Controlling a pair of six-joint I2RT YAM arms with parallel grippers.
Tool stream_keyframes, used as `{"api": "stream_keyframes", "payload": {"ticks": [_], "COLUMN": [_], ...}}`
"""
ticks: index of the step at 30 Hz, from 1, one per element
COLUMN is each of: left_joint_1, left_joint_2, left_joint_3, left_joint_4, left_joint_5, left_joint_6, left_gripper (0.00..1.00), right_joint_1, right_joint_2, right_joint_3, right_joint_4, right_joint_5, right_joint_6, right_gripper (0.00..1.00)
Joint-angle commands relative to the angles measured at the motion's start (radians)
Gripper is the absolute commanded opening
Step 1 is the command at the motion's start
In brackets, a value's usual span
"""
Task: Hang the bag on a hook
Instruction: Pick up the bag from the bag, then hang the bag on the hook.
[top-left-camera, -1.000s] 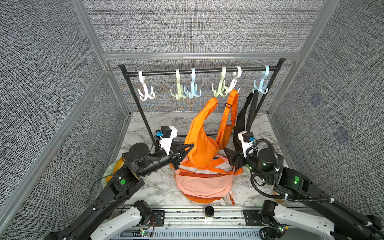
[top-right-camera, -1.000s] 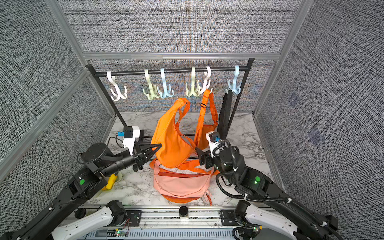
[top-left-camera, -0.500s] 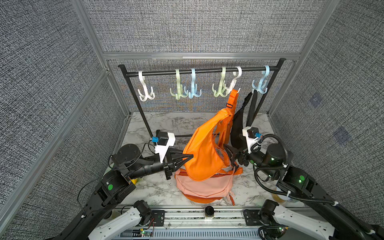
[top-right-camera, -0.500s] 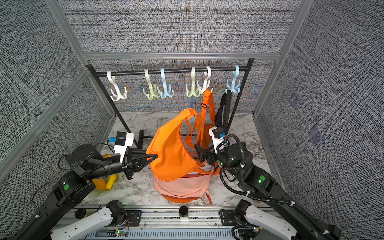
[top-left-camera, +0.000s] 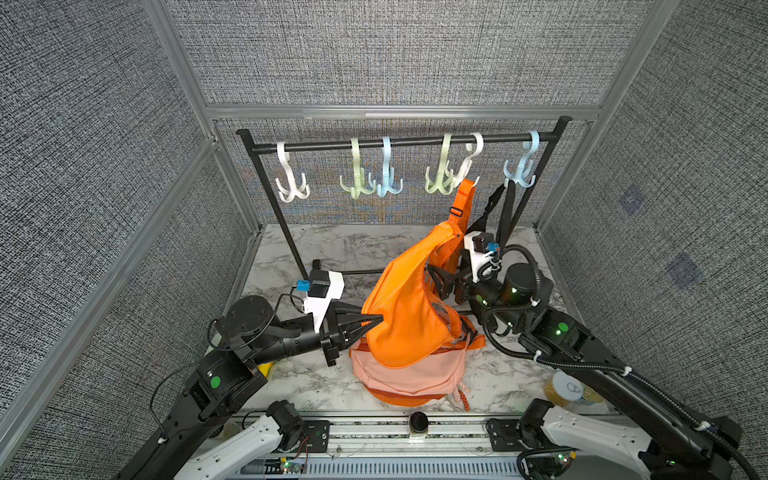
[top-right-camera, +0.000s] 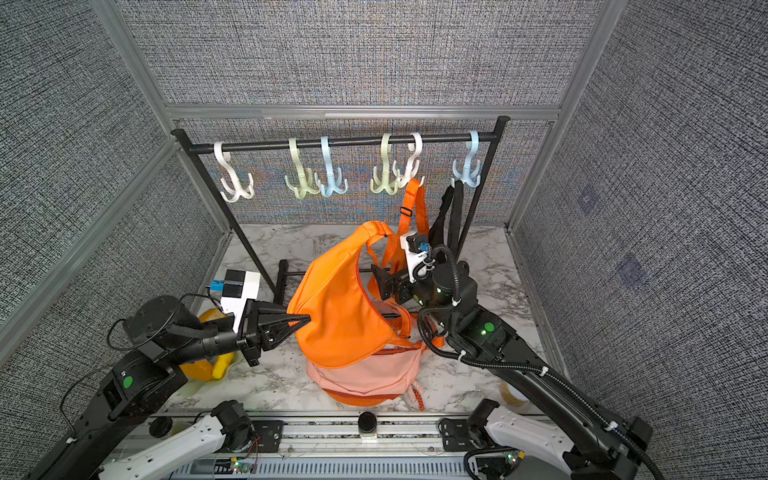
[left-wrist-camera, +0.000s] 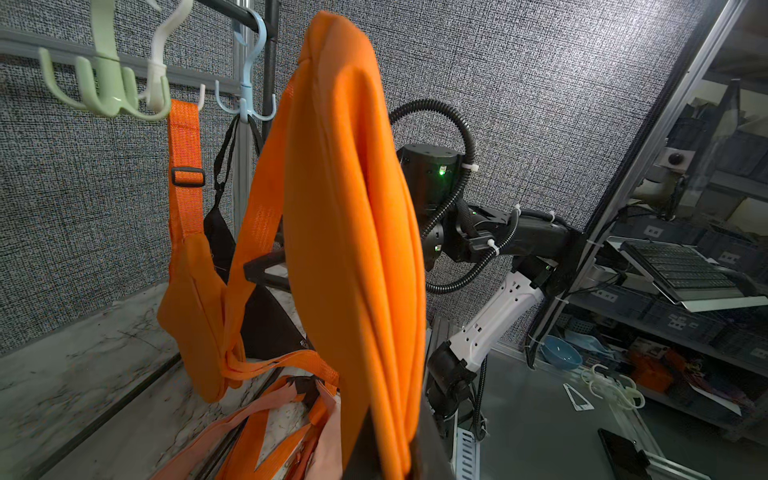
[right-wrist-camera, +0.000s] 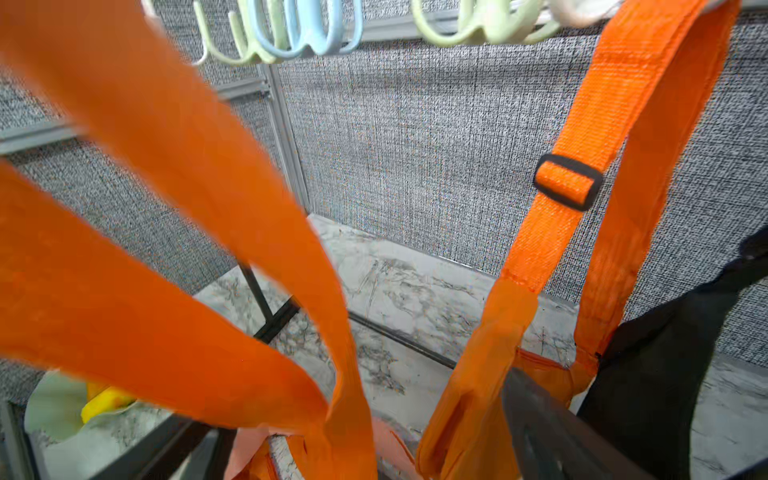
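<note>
The bright orange bag (top-left-camera: 403, 311) (top-right-camera: 336, 307) (left-wrist-camera: 353, 228) is held up off the table, its top leaning toward the rack. My left gripper (top-left-camera: 376, 320) (top-right-camera: 305, 319) (left-wrist-camera: 390, 461) is shut on its left fabric edge. My right gripper (top-left-camera: 436, 282) (top-right-camera: 380, 278) (right-wrist-camera: 365, 453) stands open just right of the bag; the bag's blurred strap (right-wrist-camera: 145, 187) runs between its fingers without being pinched. Several hooks hang on the black rail; the green hook (top-left-camera: 440, 183) (top-right-camera: 384, 183) is bare. The white hook (top-left-camera: 467, 166) carries another orange strap (top-left-camera: 463, 203) (right-wrist-camera: 582, 166).
A peach backpack (top-left-camera: 407, 374) lies under the held bag. A black bag (top-left-camera: 505, 208) hangs from the light blue hook (top-left-camera: 519, 174) at the rack's right end. A yellow object (top-right-camera: 208, 365) lies by my left arm and a can at front right.
The left gripper has drawn back to the front with the bag's edge. The bag's top has tipped right toward the hanging straps. The right gripper has opened wider.
</note>
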Motion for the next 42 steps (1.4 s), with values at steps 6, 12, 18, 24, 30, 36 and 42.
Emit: {"api": "stream_keyframes", "payload": {"ticks": [6, 12, 18, 24, 30, 36, 42], "left_joint_1": [-0.001, -0.001, -0.001, -0.001, -0.001, -0.001, -0.001], "left_joint_2": [-0.039, -0.06, -0.078, -0.133, -0.161, -0.107, -0.068], "left_joint_3": [-0.023, -0.057, -0.065, -0.104, -0.119, -0.119, -0.148], "left_joint_4": [0.062, 0.097, 0.085, 0.083, 0.119, 0.15, 0.251], "left_joint_5": [-0.033, -0.034, -0.087, -0.286, -0.346, -0.337, -0.316], "left_joint_6": [-0.019, -0.027, -0.017, -0.009, -0.008, -0.024, -0.06], "left_gripper": [0.0, 0.0, 0.0, 0.0, 0.0, 0.0, 0.0], "right_joint_1": [-0.061, -0.093, -0.11, -0.124, -0.164, -0.213, -0.257], "right_joint_2": [0.015, 0.006, 0.014, 0.009, 0.032, 0.136, 0.29], "right_joint_3": [0.012, 0.03, 0.085, 0.145, 0.246, 0.415, 0.624], "right_joint_4": [0.152, 0.159, 0.122, 0.06, -0.007, -0.088, -0.227], "right_joint_5": [-0.088, -0.12, -0.182, -0.17, -0.153, -0.173, -0.219], "right_joint_6": [0.048, 0.05, 0.023, -0.014, -0.042, -0.062, -0.059], "right_gripper": [0.85, 0.42, 0.19, 0.01, 0.01, 0.01, 0.01]}}
